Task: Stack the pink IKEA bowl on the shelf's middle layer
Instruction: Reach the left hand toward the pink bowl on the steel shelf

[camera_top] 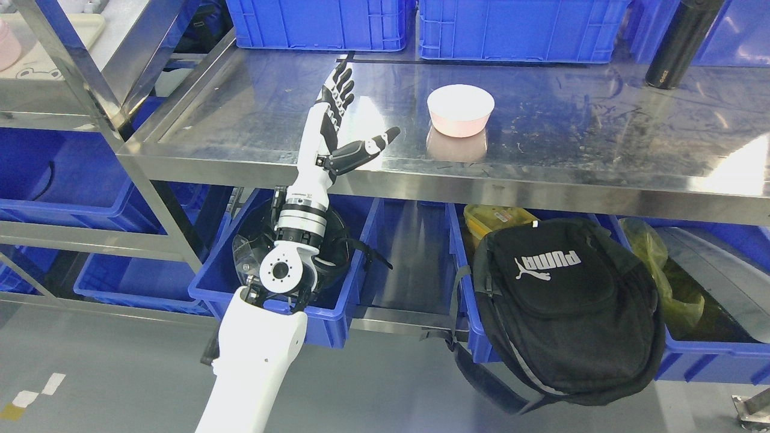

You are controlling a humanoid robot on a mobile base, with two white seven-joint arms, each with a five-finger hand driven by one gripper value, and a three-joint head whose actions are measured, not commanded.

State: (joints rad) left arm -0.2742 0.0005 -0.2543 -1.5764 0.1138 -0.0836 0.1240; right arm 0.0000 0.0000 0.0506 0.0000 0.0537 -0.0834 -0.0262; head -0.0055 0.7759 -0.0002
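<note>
The left hand (343, 120) is raised in the upper middle of the frame, fingers spread wide and thumb out, holding nothing. The pink bowl (460, 109) stands upright on the steel shelf (240, 120), right of the hand, apart from it. The open palm faces the bowl, probably preparing a side grasp.

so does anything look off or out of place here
The black backpack hangs over the front of the blue bins on the lower level, a strap trailing toward the floor. The shelf is scuffed. The pink bowl sits upright and alone, with nothing under it. The left hand is open and empty.
</note>
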